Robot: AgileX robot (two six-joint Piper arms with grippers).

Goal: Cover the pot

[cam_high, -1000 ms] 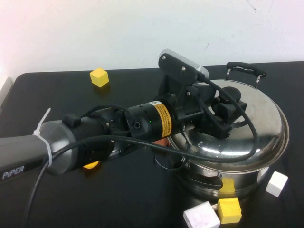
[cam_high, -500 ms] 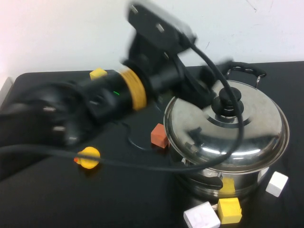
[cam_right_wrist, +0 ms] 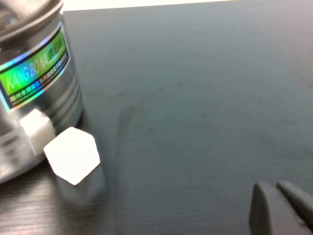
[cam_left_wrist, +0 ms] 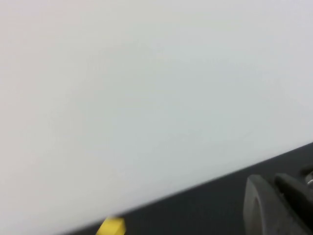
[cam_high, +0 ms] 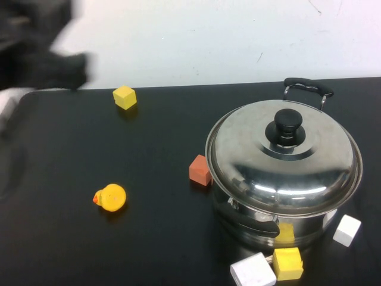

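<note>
The left tool (cam_high: 41, 53) has let go and swung well away from the lid (cam_high: 284, 156) — its opening unreadable — leaving the pot (cam_high: 286, 205) covered, while the right tool (cam_right_wrist: 283, 208), parked beside the pot, looks nearly closed and empty.

Black table (cam_high: 71, 238): pot (cam_high: 280, 208), yellow duck (cam_high: 111, 197), red block (cam_high: 200, 170), yellow & white blocks.

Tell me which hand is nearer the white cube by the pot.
Right. The right hand sits low beside the white cube near the pot; the left hand is raised toward the wall.
</note>
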